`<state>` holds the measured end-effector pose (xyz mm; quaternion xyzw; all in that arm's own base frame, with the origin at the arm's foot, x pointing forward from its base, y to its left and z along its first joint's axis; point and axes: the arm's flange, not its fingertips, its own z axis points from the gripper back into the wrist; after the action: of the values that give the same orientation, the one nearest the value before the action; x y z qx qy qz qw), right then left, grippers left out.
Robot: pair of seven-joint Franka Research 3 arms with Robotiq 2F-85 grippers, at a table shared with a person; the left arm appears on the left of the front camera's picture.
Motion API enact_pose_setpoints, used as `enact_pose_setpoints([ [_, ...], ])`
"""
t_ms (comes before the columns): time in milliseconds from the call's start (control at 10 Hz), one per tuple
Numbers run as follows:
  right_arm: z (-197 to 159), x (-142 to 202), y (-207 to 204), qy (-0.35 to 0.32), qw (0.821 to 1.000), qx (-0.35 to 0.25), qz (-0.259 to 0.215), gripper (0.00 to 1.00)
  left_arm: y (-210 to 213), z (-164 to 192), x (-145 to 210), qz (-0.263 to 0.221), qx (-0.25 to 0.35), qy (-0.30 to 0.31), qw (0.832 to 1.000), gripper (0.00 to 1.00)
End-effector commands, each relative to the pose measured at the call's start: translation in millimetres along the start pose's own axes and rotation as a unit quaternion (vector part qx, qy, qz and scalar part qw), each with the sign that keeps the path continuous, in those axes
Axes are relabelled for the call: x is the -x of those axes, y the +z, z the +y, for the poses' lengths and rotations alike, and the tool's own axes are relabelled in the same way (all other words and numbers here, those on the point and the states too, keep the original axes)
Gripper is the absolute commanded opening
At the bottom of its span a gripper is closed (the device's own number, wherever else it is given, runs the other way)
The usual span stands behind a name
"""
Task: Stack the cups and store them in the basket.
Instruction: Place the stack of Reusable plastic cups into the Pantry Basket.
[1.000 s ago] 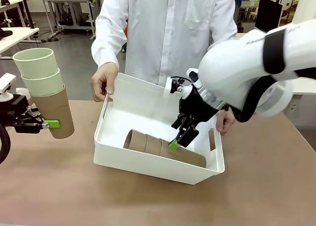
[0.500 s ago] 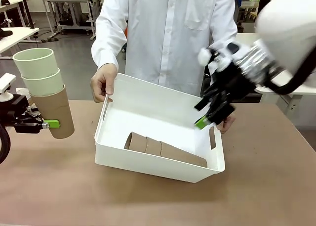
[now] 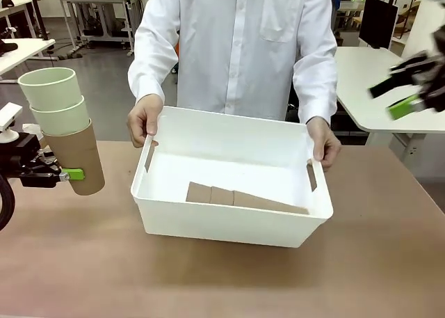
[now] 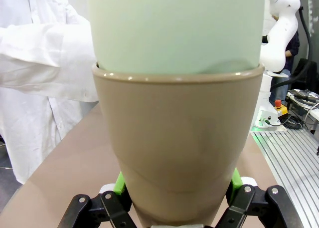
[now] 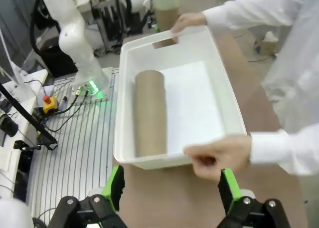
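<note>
Left tool [image 4: 177, 183] clamps a matte tan tumbler [image 3: 76, 158] holding two nested mint cups [image 3: 52, 99], at left. Right tool [image 3: 403, 97], fingers apart, hangs far right. Nested tapered tan cups [image 3: 243, 198] lie in the smooth white basket [image 3: 229, 224], mid-surface [image 3: 83, 262].

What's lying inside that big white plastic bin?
A nested stack of tan-brown tapered tumblers lies on its side on the floor of the white bin. From the front, the bin's near wall covers the stack's lower part.

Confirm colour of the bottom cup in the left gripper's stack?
Tan-brown for the bottom cup, with two pale mint cups nested above. Front view shows it best.
</note>
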<state>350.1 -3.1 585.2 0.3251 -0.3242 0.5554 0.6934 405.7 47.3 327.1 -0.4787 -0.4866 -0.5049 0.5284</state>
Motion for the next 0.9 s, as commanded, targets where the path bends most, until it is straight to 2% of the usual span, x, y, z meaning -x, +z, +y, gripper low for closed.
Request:
enact_pose_setpoints([
  [0,-41,22,20,0.008,1.000,-0.002,-0.014,1.00,0,0,-5,-0.005,0.000,-0.005,1.000,0.84],
  [200,-50,66,39,0.012,1.000,0.004,-0.011,1.00,0,0,-5,-0.005,0.000,-0.005,1.000,0.84],
  [300,-58,74,38,0.022,1.000,0.018,-0.007,1.00,0,0,-5,-0.005,0.000,-0.005,1.000,0.84],
  [400,-59,83,31,0.029,0.999,-0.003,-0.036,1.00,0,0,-5,-0.005,0.000,-0.005,1.000,0.84],
  [500,-51,76,40,0.001,1.000,0.017,-0.009,1.00,0,0,-5,-0.005,0.000,-0.005,1.000,0.84],
  [800,-51,76,40,0.001,1.000,0.017,-0.009,1.00,0,0,-5,-0.005,0.000,-0.005,1.000,0.84],
])
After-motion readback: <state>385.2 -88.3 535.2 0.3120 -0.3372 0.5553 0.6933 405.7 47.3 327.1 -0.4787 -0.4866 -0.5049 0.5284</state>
